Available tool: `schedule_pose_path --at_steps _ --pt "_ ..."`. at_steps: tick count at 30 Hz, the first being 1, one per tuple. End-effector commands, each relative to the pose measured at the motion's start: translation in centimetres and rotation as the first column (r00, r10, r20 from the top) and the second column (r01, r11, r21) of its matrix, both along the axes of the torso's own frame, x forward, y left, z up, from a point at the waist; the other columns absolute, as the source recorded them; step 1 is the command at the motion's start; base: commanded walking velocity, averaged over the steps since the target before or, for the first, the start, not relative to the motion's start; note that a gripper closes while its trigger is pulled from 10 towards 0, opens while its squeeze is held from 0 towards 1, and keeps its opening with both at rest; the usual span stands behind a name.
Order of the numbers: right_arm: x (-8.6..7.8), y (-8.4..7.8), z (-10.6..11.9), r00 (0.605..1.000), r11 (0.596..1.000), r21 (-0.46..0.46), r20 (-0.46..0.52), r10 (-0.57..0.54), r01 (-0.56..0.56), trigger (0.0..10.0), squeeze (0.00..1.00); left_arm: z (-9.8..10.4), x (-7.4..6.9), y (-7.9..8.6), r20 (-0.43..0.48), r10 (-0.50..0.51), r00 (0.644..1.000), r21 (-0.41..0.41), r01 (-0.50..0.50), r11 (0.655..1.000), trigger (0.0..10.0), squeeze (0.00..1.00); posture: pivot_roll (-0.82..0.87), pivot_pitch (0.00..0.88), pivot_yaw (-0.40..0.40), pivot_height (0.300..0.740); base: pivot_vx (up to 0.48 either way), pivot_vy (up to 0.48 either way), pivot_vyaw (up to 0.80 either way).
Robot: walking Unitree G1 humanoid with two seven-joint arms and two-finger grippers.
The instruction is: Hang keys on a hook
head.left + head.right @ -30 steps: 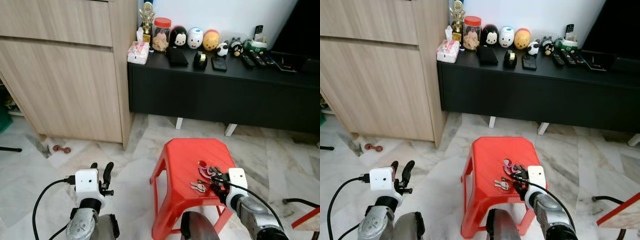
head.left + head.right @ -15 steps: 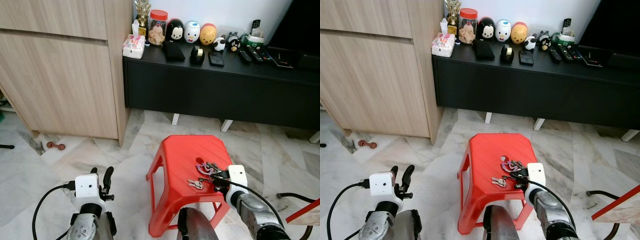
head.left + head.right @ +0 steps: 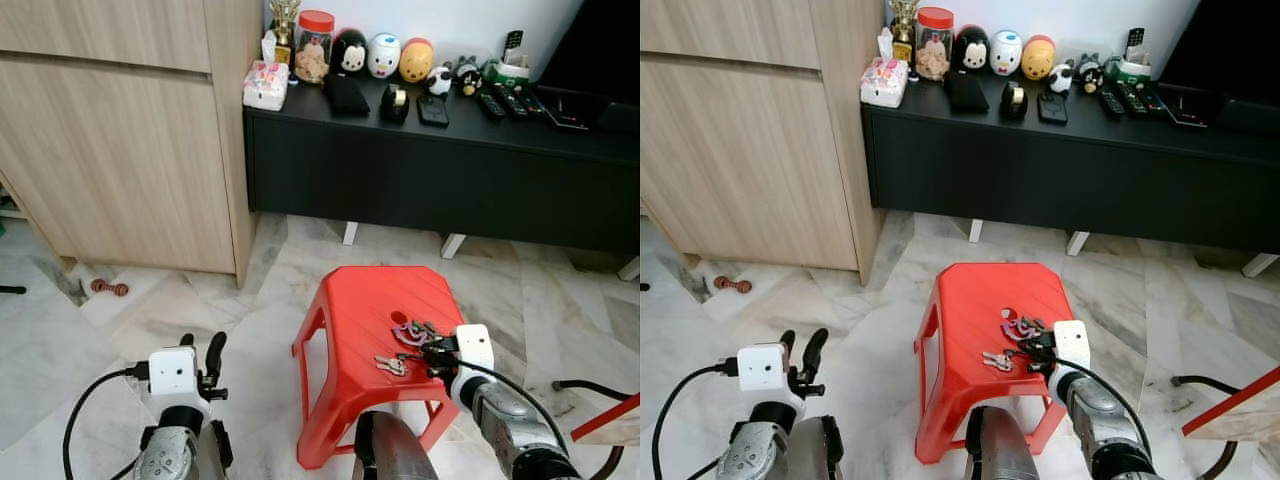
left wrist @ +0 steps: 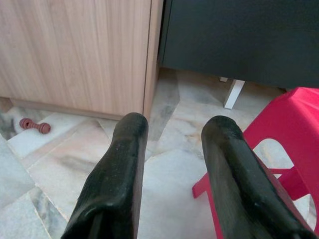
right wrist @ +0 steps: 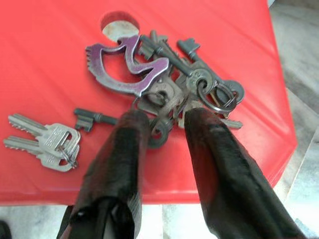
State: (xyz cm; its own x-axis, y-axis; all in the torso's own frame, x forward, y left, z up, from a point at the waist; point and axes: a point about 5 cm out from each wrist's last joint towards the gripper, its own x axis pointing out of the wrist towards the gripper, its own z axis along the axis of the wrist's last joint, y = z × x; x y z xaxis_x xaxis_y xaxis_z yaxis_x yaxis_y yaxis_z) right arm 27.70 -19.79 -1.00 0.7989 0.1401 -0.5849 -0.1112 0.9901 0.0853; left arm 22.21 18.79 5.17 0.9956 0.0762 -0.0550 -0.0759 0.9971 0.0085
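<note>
From the head cameras, the whole scene sits slightly differently than a second ago: the view has drifted, so I read that as my robot's head or body moving, not the furniture. The red stool [image 3: 380, 325] stands on the marble floor in front of the black TV bench [image 3: 440, 160], and the big bunch of keys [image 3: 415, 333] lies on the stool's top near its round hole, with a smaller pair of keys [image 3: 388, 365] just beside it. My right hand [image 3: 437, 357] now hangs right over the big bunch, about as near as a second ago. My left hand [image 3: 200, 357] idles over the floor at about stool-top height, well apart from the stool.

In the left wrist view, the left hand's fingers [image 4: 117, 179] stand apart with nothing between them, facing the wooden cabinet [image 4: 75, 50] and a corner of the stool.

In the right wrist view, the right hand's fingers [image 5: 124, 149] are spread and straddle the bunch, their tips down at the ring and key heads below the purple keychain charm [image 5: 124, 67]. Nothing is gripped yet. I judge the approach nearly done and the pinch next; I can make out no hook from here.
</note>
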Motion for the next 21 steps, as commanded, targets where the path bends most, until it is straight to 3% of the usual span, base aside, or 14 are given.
schedule_pose_path --at_steps 1,4,5,7,9,10,11,21 --pt "0.1 -1.0 0.3 0.999 0.999 -0.015 0.023 -0.030 0.031 10.0 0.00 0.0 -0.2 -0.7 -0.001 -0.023 1.000 0.008 0.023 1.000 10.0 0.00 -0.04 0.091 -0.175 0.589 0.000 0.000 0.00" --pt "0.3 -1.0 0.6 0.998 0.999 0.002 0.045 -0.041 0.041 10.0 0.00 0.0 -0.3 -0.7 -0.001 -0.024 1.000 0.008 0.024 1.000 10.0 0.00 -0.04 0.093 -0.177 0.589 0.000 0.000 0.00" --pt "0.3 -1.2 0.7 0.997 0.999 0.007 0.054 -0.048 0.047 10.0 0.96 0.0 -0.4 -0.7 -0.002 -0.025 1.000 0.008 0.025 1.000 10.0 0.00 -0.04 0.099 -0.180 0.589 0.000 0.000 0.00" --pt "0.3 -1.2 0.7 0.998 0.999 0.000 0.052 -0.045 0.045 10.0 1.00 -0.1 -0.4 -0.8 -0.003 -0.026 1.000 0.007 0.026 1.000 10.0 0.00 -0.04 0.101 -0.181 0.589 0.000 0.000 0.00" --pt "0.3 -1.2 0.6 0.998 0.999 -0.012 0.049 -0.041 0.042 10.0 0.98 -0.1 -0.5 -0.9 -0.005 -0.028 1.000 0.006 0.029 1.000 10.0 0.00 -0.04 0.108 -0.184 0.589 0.000 0.000 0.00" --pt "0.3 -1.2 0.6 0.998 0.999 -0.016 0.046 -0.038 0.038 10.0 0.16 -0.1 -0.6 -1.0 -0.006 -0.030 1.000 0.005 0.030 1.000 10.0 0.00 -0.04 0.112 -0.184 0.589 0.000 0.000 0.00" --pt "0.2 -1.2 0.5 0.998 0.999 -0.019 0.044 -0.035 0.036 10.0 0.00 -0.2 -0.7 -1.0 -0.008 -0.031 0.999 0.005 0.031 0.999 10.0 0.00 -0.04 0.113 -0.185 0.589 0.000 0.000 0.00" --pt "0.1 -1.3 0.5 0.999 0.999 -0.023 0.043 -0.021 0.022 10.0 0.00 -0.4 -1.2 -1.4 -0.017 -0.035 0.999 0.000 0.035 0.999 10.0 0.00 -0.04 0.136 -0.204 0.589 0.000 0.000 0.00"
